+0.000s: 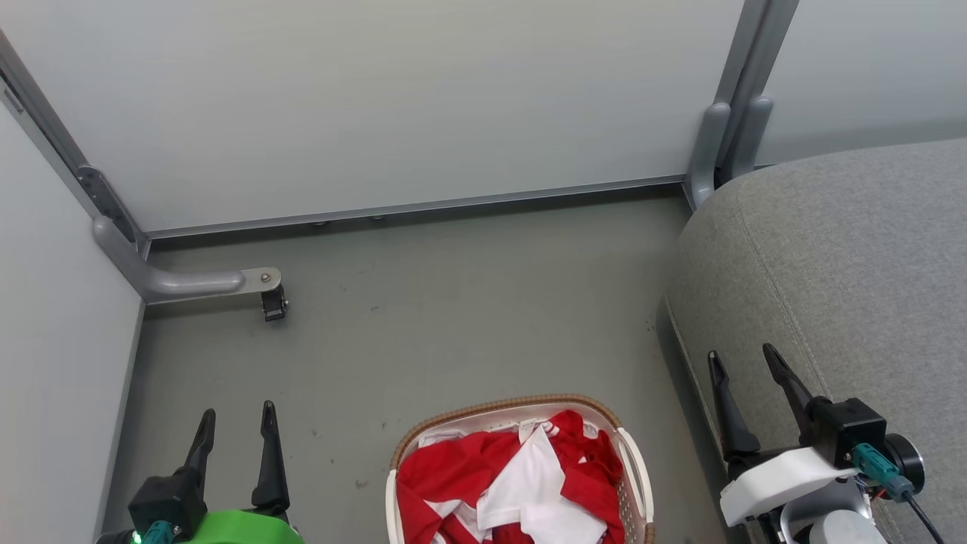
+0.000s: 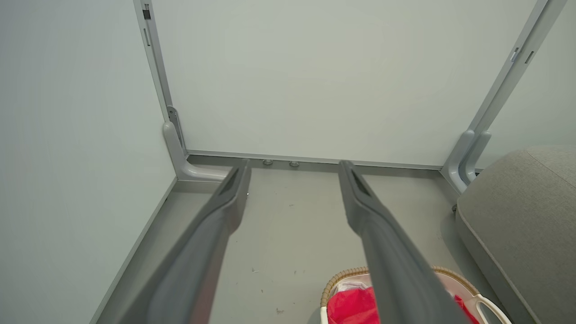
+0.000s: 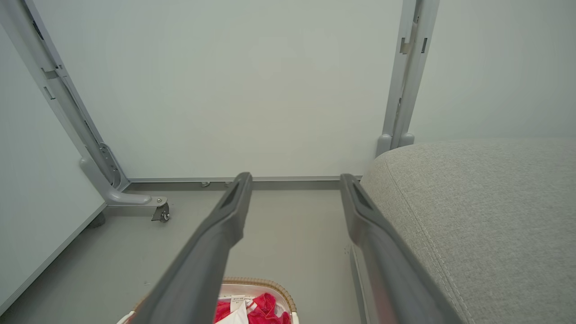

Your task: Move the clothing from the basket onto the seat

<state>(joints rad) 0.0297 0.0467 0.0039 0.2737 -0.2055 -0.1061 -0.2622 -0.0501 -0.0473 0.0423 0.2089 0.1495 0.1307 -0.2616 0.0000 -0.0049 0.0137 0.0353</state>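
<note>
The red and white clothing (image 1: pixel 514 480) lies heaped in the white basket (image 1: pixel 633 468) with a brown woven rim, on the floor at the bottom centre of the head view. The grey fabric seat (image 1: pixel 846 257) fills the right side. My left gripper (image 1: pixel 236 415) stands open at the lower left, apart from the basket. Over the seat's left edge, my right gripper (image 1: pixel 744 359) is open and empty. The left wrist view has the basket (image 2: pixel 335 283) and clothing (image 2: pixel 351 306) below my left gripper (image 2: pixel 294 168). The right wrist view shows the clothing (image 3: pixel 265 306) and seat (image 3: pixel 486 202) beside my right gripper (image 3: pixel 294 180).
Pale partition panels (image 1: pixel 378 106) close off the back and left. A grey metal foot with a caster (image 1: pixel 273 304) sticks out at the left corner. Another grey post (image 1: pixel 729 128) stands by the seat's far corner. Grey floor (image 1: pixel 453 317) lies between the basket and the wall.
</note>
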